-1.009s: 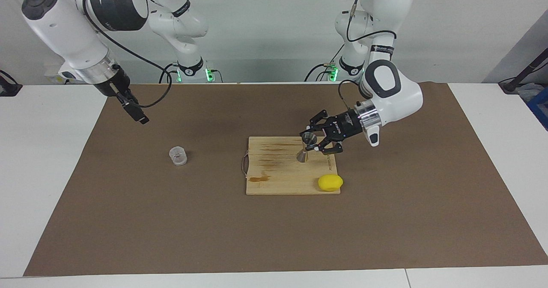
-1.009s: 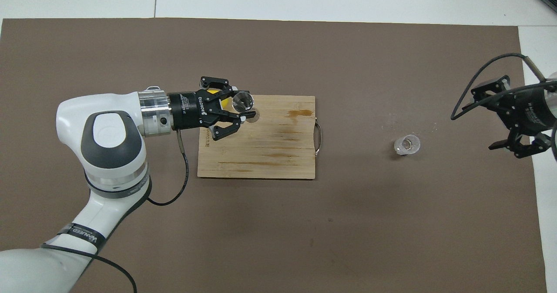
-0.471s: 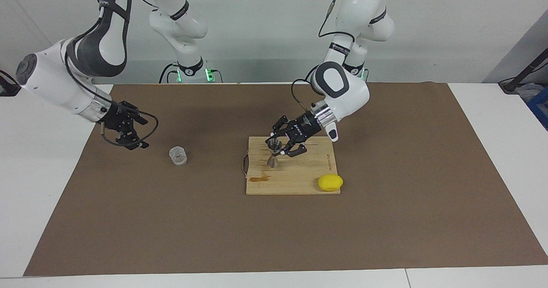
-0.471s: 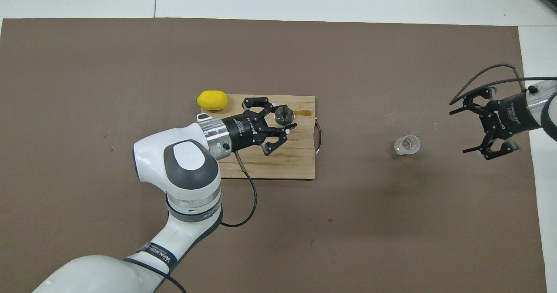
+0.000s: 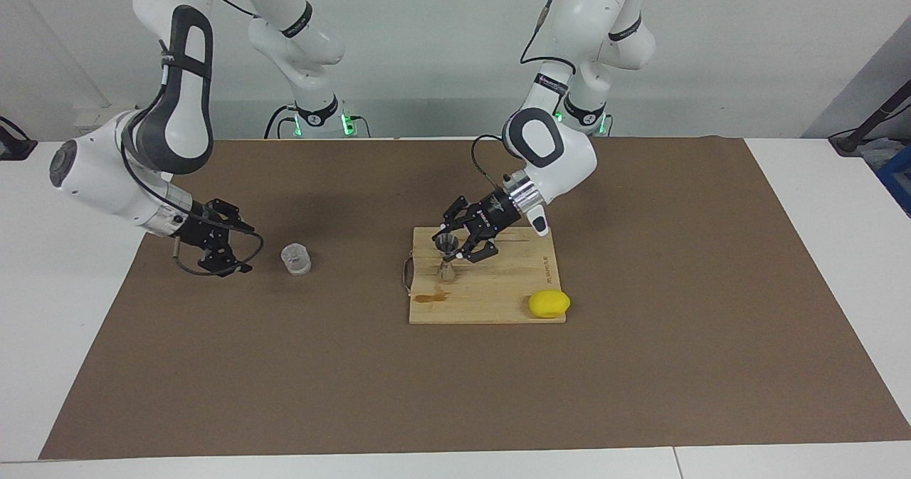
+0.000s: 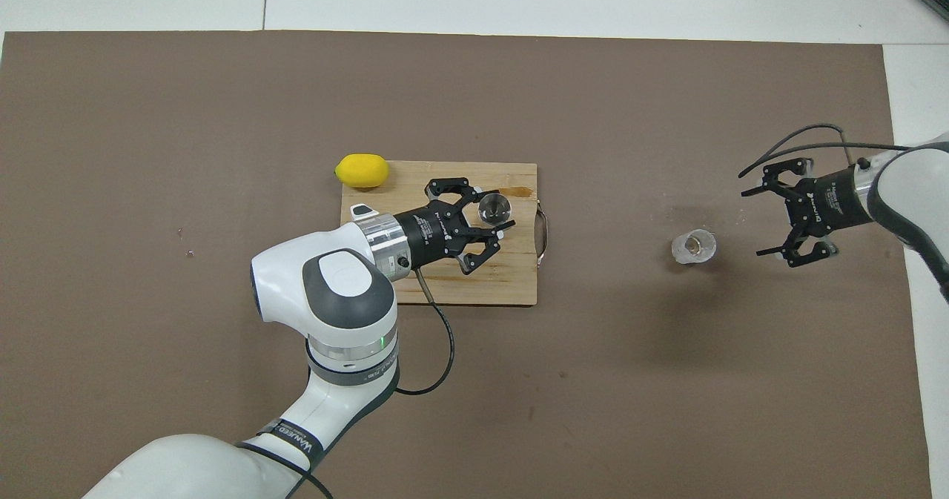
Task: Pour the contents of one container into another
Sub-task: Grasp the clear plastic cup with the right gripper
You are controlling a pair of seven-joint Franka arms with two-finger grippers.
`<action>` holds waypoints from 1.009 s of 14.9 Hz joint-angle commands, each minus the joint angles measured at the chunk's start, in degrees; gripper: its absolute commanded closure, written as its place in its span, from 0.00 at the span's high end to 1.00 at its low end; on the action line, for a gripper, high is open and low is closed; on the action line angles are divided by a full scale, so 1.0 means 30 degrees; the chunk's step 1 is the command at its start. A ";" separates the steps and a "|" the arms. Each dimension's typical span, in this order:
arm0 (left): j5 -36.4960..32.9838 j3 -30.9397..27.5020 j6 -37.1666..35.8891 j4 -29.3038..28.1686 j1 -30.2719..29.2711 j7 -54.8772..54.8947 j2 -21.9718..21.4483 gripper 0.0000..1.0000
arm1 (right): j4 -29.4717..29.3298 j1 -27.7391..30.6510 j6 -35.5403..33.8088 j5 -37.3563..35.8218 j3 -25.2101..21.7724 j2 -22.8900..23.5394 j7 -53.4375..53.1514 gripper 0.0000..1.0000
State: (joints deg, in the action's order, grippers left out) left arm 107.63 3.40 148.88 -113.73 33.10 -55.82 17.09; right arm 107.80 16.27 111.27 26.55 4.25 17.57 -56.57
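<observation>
Facing view shows the left gripper (image 5: 453,245) clamped on the steel jigger's (image 5: 446,255) waist, holding it upright over the wooden cutting board (image 5: 491,294), near the end with the metal handle (image 5: 407,274). A lemon (image 5: 549,303) lies at the board's corner. The right gripper (image 5: 226,240), fingers spread wide and holding nothing, hangs low just beside the clear cup (image 5: 296,259), which stands on the brown mat (image 5: 455,379).

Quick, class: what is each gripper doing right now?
Left gripper: shut on the steel jigger, over the cutting board.
Right gripper: open, empty, beside the clear cup.
</observation>
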 commanded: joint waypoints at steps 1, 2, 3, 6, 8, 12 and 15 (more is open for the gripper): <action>0.0714 -0.0313 0.0442 0.0029 0.0452 0.1056 0.0045 0.00 | 0.0568 0.0378 0.0672 0.1603 0.0078 0.1376 0.1891 1.00; 0.0714 -0.0313 0.0443 0.0029 0.0481 0.1320 0.0045 0.00 | 0.0773 0.0408 0.0993 0.2043 0.0078 0.1495 0.2069 1.00; 0.0714 -0.0342 0.0443 0.0029 0.0452 0.1525 0.0074 0.00 | 0.1007 0.0350 0.1083 0.2280 0.0078 0.1468 0.2128 1.00; 0.0626 -0.0343 0.0443 0.0058 0.0393 0.2051 0.0307 0.00 | 0.1654 0.0262 0.1113 0.2662 0.0107 0.1233 0.2188 1.00; 0.0626 -0.0343 0.0443 0.0058 0.0393 0.2289 0.0338 0.00 | 0.1799 0.0175 0.1084 0.3130 0.0108 0.1204 0.2304 1.00; 0.0685 -0.0342 0.0443 0.0058 0.0422 0.2318 0.0426 0.00 | 0.2445 -0.0382 0.0996 0.3190 0.0166 0.0969 0.3008 1.00; 0.0685 -0.0314 0.0443 0.0058 0.0422 0.2348 0.0426 0.01 | 0.2621 -0.0499 0.0996 0.3249 0.0166 0.0853 0.2979 1.00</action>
State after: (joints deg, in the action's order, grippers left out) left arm 108.07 3.14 149.20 -113.71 33.27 -50.23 18.23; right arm 113.34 14.67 113.66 34.52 4.69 22.24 -49.40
